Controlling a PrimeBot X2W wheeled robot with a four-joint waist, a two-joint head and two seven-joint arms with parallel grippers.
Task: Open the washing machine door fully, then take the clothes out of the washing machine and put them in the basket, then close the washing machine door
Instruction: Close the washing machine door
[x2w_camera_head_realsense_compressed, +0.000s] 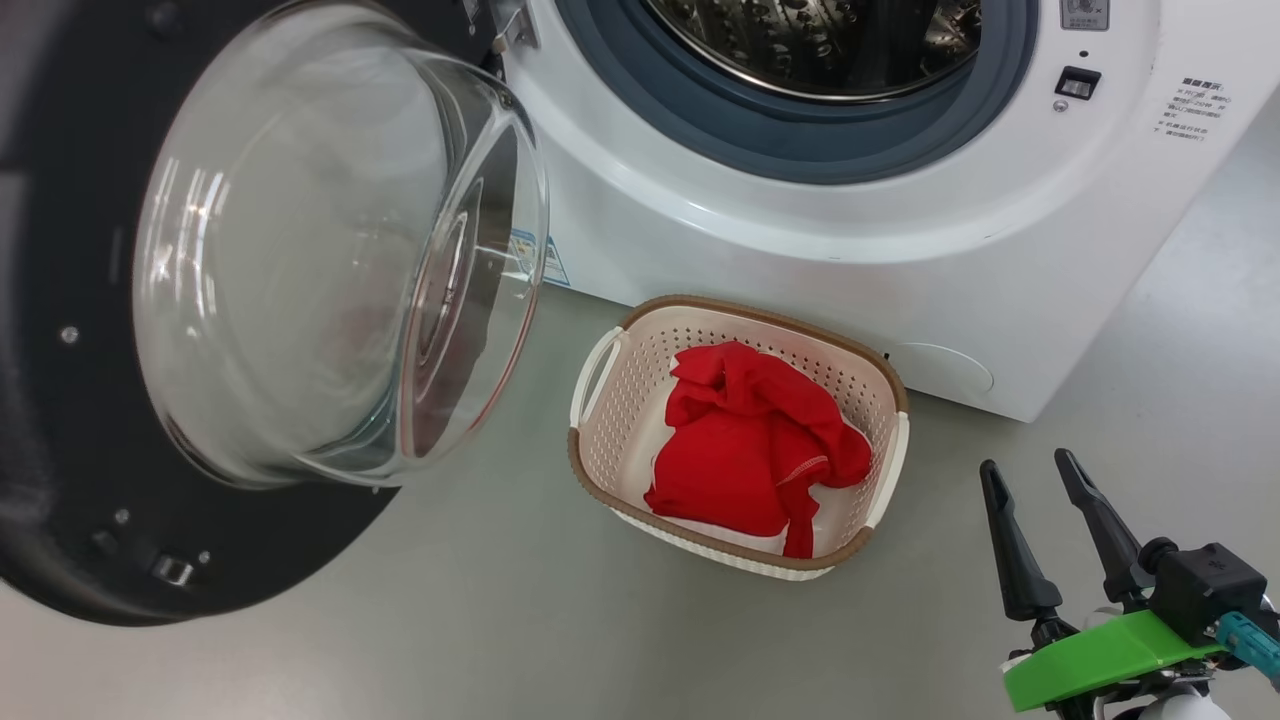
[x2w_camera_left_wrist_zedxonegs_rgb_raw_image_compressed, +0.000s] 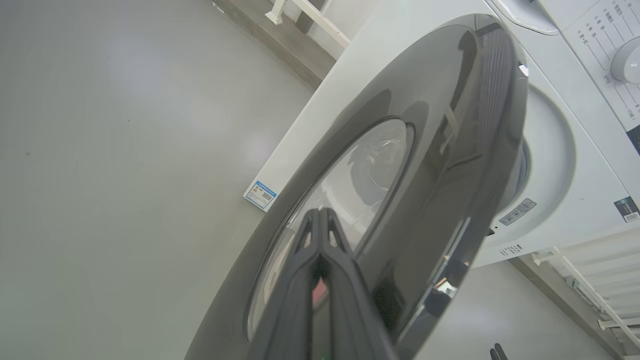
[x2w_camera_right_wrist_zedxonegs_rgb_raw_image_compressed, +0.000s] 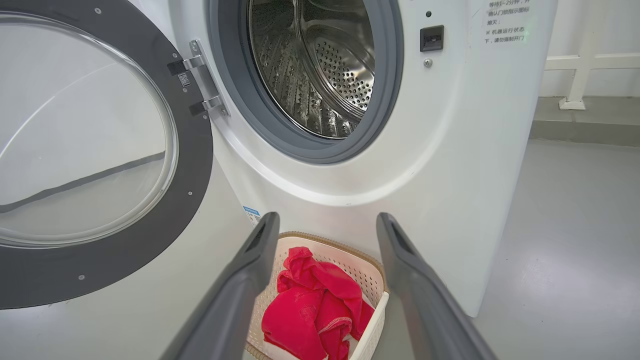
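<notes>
Resting in the basket (x2w_camera_head_realsense_compressed: 740, 312) beyond the parted right fingers (x2w_camera_head_realsense_compressed: 1012, 545), red clothes (x2w_camera_head_realsense_compressed: 750, 450); left fingers (x2w_camera_left_wrist_zedxonegs_rgb_raw_image_compressed: 295, 300) together.

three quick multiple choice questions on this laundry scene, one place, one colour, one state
1. Where do the red clothes lie? A on a shelf; B in the basket; C on the floor.
2. What colour is the basket's rim? A blue; B black; C brown.
3. How stands the washing machine door? A shut; B open; C off its hinge.
Answers: 1 B, red cloth heaped between its cream walls; 2 C, a brown band rings its top; 3 B, swung aside, steel drum exposed.
</notes>
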